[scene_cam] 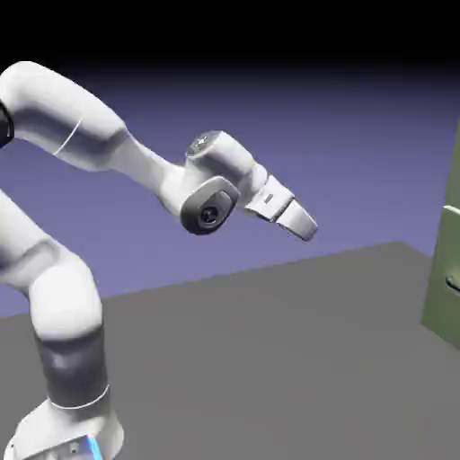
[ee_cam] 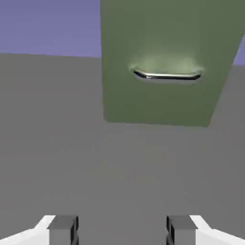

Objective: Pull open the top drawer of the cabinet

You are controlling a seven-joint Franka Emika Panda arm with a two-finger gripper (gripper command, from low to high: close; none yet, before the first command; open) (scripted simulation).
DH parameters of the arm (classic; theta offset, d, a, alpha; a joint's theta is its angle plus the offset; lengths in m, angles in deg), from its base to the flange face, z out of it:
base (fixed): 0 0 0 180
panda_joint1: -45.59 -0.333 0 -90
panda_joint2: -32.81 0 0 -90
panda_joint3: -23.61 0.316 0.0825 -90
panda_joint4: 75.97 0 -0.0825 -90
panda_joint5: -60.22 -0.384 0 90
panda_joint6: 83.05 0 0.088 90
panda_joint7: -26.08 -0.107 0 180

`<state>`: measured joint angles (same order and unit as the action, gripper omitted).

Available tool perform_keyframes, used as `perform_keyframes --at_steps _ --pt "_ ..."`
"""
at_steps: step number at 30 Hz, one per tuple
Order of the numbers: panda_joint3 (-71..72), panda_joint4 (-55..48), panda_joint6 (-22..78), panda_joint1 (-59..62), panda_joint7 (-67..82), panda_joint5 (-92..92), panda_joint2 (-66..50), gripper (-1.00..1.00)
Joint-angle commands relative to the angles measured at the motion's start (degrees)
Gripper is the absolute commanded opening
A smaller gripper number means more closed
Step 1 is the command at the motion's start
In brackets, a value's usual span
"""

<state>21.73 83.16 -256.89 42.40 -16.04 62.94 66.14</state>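
The olive-green cabinet [scene_cam: 443,310] stands at the exterior view's right edge, cut off by the frame. Its top drawer [scene_cam: 454,229] shows only as a sliver with the end of a pale bar handle [scene_cam: 452,211]; a second handle [scene_cam: 452,286] sits lower. My gripper [scene_cam: 307,226] hangs in the air well to the left of the cabinet, tilted down toward it. In the hand view the cabinet [ee_cam: 162,43] fills the upper right, with one silvery bar handle [ee_cam: 166,75] low on its front; which drawer it belongs to I cannot tell. My gripper [ee_cam: 122,229] is open, with nothing between its fingertips [ee_cam: 63,228].
A grey table [scene_cam: 269,359] spreads between the robot's base and the cabinet. In the hand view the table [ee_cam: 72,153] runs from the fingertips to the cabinet's foot. A blue-violet backdrop lies behind.
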Motion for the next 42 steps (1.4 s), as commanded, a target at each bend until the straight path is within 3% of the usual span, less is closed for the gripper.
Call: perform_keyframes --at_steps 1,42 --pt "-1.6 -1.6 0.1 -2.1 0.3 2.3 0.6 0.00" --pt "-65.5 -65.3 5.7 -87.2 11.7 94.5 23.5 0.00"
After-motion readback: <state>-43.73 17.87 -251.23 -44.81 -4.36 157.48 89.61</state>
